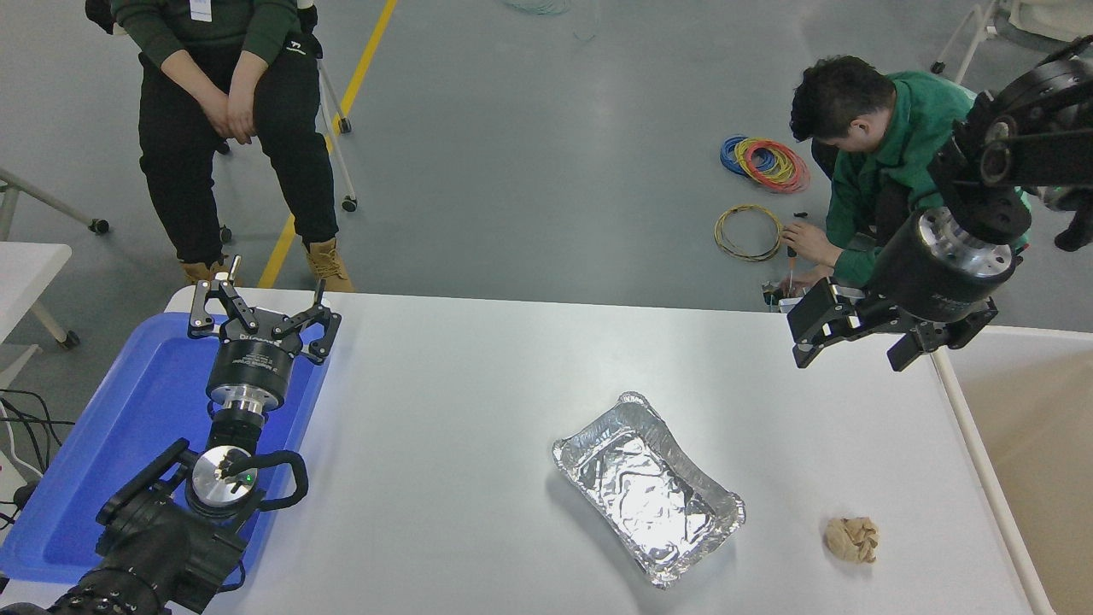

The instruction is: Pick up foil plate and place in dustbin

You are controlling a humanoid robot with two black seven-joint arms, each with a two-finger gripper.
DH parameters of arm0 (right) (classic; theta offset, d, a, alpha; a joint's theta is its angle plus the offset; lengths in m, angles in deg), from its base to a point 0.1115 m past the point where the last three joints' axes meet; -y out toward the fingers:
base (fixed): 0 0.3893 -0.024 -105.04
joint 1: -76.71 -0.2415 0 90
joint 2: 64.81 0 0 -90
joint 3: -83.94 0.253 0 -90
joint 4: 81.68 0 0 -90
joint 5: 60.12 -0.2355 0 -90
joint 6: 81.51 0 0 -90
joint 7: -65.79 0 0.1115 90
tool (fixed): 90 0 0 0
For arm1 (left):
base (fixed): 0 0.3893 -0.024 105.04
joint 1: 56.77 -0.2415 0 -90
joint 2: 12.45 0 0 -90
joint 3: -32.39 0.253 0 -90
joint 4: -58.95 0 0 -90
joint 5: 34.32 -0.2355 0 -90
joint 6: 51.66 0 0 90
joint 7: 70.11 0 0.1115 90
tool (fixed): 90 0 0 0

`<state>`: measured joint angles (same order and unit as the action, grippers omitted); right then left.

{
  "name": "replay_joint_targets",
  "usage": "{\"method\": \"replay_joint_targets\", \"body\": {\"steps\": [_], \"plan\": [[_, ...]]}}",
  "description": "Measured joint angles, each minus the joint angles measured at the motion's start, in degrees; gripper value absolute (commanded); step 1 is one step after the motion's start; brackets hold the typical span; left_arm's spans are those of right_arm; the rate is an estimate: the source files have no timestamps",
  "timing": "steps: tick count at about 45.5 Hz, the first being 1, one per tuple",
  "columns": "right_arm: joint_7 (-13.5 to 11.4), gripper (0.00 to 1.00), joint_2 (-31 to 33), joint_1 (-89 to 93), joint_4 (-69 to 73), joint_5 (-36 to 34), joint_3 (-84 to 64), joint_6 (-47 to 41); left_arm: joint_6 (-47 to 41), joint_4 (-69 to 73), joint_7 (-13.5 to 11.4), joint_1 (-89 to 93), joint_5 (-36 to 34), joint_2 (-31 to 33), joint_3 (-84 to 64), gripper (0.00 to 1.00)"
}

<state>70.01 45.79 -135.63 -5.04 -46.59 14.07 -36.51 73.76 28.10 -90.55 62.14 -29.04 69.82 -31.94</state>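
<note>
White laminate makes up the surface (478, 376), with the dustbin (1025, 410) butted against its right edge, only the white rim and tan inside showing. A blue tray (102, 444) sits at the left edge, and the left hand (263, 314) is parked above it with its fingers spread open. The right hand (841, 329) hangs over the far right of the surface beside the dustbin, holding nothing, and it is open. The foil plate (647, 489) lies flat, near the front, well apart from that hand; its long axis runs diagonally, from the far left down toward the near right. Thin foil may buckle or slip under a pinch on the rim. A paper ball (851, 539) sits near its right end; a careless reach could knock it.
</note>
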Motion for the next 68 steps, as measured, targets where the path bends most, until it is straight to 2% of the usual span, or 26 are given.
{"method": "replay_joint_targets", "body": {"steps": [68], "plan": [[0.10,1.00,-0.24,0.61,-2.41,0.06,1.27,0.00,0.00,0.00,-0.03,0.00,0.00,0.01,0.00,1.00]]}}
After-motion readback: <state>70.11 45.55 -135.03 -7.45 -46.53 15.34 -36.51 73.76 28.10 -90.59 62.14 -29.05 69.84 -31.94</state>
